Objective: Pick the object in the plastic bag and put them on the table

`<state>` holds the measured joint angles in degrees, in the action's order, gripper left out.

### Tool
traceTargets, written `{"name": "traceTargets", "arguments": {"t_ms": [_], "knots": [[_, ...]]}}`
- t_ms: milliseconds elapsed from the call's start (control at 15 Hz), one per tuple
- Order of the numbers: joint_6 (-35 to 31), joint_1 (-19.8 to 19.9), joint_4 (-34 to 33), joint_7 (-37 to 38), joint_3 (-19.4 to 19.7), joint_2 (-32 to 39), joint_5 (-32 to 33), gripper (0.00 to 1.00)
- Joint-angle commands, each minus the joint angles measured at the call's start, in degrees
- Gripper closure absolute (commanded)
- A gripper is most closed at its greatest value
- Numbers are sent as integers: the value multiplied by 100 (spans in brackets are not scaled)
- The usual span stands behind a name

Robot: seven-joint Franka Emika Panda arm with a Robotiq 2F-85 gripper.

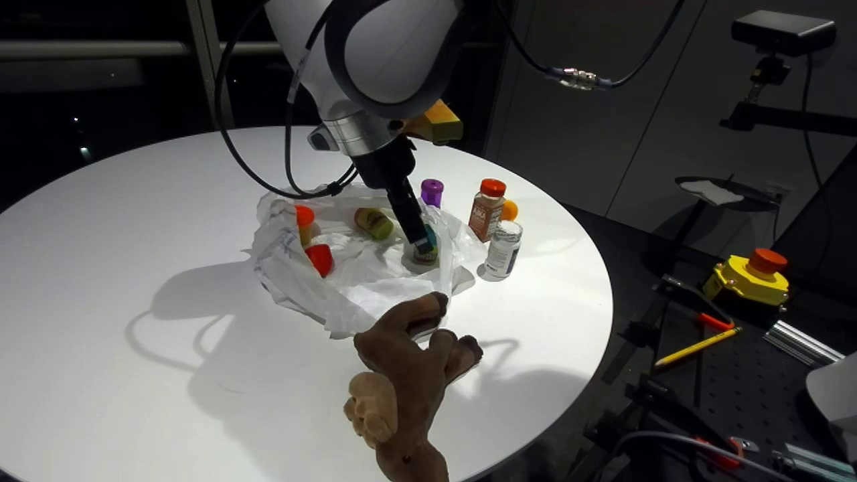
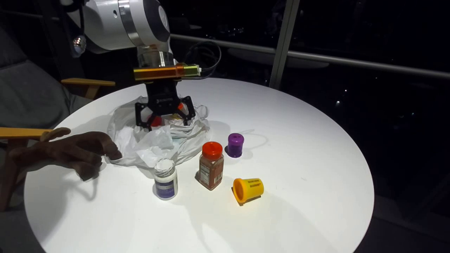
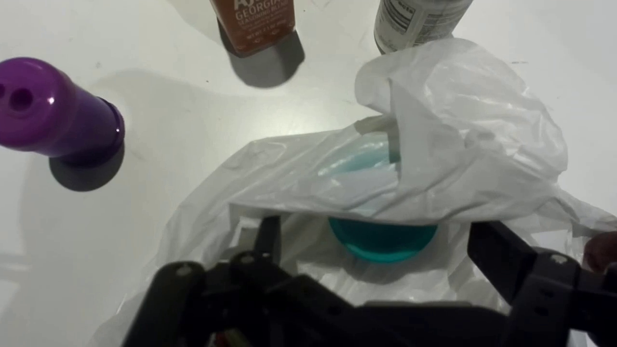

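Observation:
A crumpled white plastic bag (image 1: 288, 288) lies spread open on the round white table; it also shows in an exterior view (image 2: 154, 147) and in the wrist view (image 3: 472, 144). Inside are a teal-topped container (image 1: 427, 258), a yellow-green can (image 1: 373, 223), an orange-lidded jar (image 1: 304, 217) and a red-lidded one (image 1: 320, 260). My gripper (image 3: 376, 229) is open and reaches down into the bag, with its fingers apart on either side of the teal-topped container (image 3: 381, 241). Bag film covers part of that container. The gripper also shows in both exterior views (image 1: 423, 246) (image 2: 166, 124).
On the table beside the bag stand a purple bottle (image 2: 235, 144), a red-capped seasoning bottle (image 2: 211, 168) and a white bottle (image 2: 165, 182). A yellow cup (image 2: 252, 189) lies on its side. A brown hand-like shape (image 1: 408, 361) extends over the table close to the bag.

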<state>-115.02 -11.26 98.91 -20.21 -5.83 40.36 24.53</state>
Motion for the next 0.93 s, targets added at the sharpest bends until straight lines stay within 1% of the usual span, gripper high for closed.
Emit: {"name": "traceTargets", "arguments": {"t_ms": [0,67,133,200,267,533,600,667,867], "knots": [[176,69,-160,-132,-42,92,-66,0],[175,78,-161,-121,-36,103,-69,2],[165,95,-178,-101,-26,124,-79,26],[165,106,-176,-87,-20,128,-81,26],[156,116,-165,-79,-18,125,-79,31],[114,159,-77,-48,-49,15,-129,67],[113,166,-53,-46,-75,-34,-173,74],[107,168,-29,-43,-103,-72,-227,77],[7,156,109,-28,-294,-311,-507,77]]}}
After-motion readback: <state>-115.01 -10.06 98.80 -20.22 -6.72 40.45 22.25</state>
